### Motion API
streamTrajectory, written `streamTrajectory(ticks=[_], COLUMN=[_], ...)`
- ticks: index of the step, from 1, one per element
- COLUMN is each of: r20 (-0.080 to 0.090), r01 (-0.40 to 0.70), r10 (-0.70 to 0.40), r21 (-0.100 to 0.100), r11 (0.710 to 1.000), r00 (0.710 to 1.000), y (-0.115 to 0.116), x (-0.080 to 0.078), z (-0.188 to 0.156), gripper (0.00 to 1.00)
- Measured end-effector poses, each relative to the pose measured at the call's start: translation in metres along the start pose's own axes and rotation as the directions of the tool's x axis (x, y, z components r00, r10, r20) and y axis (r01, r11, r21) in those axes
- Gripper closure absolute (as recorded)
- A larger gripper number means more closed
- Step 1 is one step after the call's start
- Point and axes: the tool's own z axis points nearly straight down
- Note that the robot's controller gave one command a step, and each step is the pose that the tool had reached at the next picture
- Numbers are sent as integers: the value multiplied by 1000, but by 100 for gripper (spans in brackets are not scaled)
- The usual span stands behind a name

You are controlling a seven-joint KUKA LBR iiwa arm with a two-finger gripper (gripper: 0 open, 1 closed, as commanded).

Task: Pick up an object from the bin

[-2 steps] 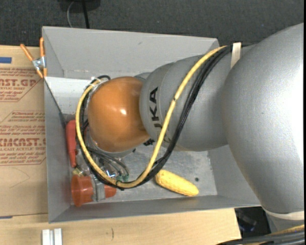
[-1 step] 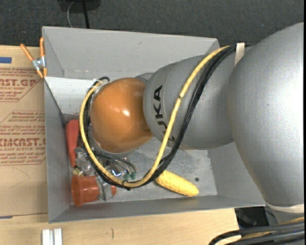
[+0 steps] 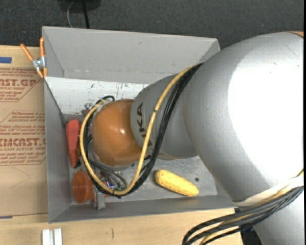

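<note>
Orange round object (image 3: pixel 81 188) sits in the lower-left corner of the bin (image 3: pixel 127 50), just beside the gripper (image 3: pixel 99 199), whose grip I cannot tell. Corn cob (image 3: pixel 176 182) lies lower middle.

- Lit evenly from overhead, bright overall, a harsh hotspot on the arm.
- The arm's silver shell (image 3: pixel 255 111) is the brightest bit, harsh sheen, shading darker twd its lower edge.
- The orange cover (image 3: pixel 112 131) has a faint glossy highlight.
- The bin (image 3: pixel 127 52): far wall pale, left wall + floor under the arm in shade.
- The yellow corn cob (image 3: pixel 176 182) sits on a lit patch of floor.
</note>
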Motion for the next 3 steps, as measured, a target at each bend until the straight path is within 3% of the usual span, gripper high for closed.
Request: streamTrajectory(ticks=[1, 3], r20=[18, 15], r01=[531, 530], r10=[-531, -530], r21=[7, 6], r11=[847, 848], r00=[847, 848], y=[-4, -4], x=[-6, -5], z=[-4, -8], gripper=[100, 100])
